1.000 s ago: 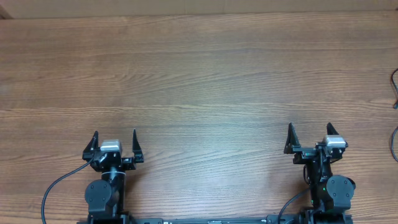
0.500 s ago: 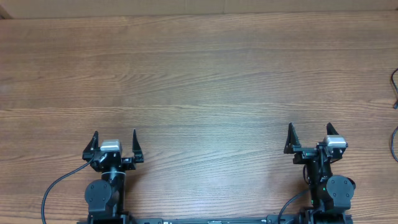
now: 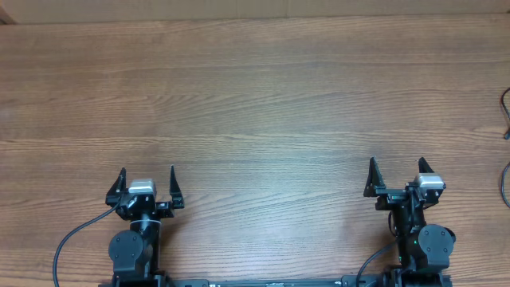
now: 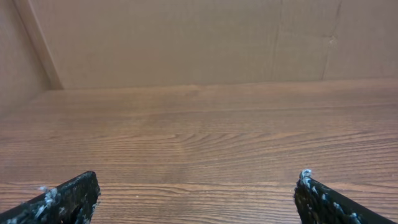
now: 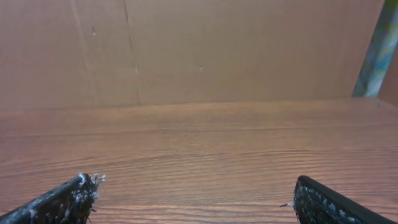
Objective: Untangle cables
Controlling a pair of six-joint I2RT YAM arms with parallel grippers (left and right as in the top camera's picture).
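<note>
The left gripper (image 3: 147, 172) sits at the table's (image 3: 255, 96) near edge, towards its left end, with its fingers spread wide apart and nothing between them. Its wrist view shows only bare wood grain between the two tips. The right gripper (image 3: 397, 163) sits at the same near edge, towards the table's right end, and its fingers are likewise wide apart and empty. The cables (image 3: 506, 115) lie at the table's far right edge: thin black strands, curved and mostly cut off by the frame. These are probably two short stretches, and no plugs can be made out.
</note>
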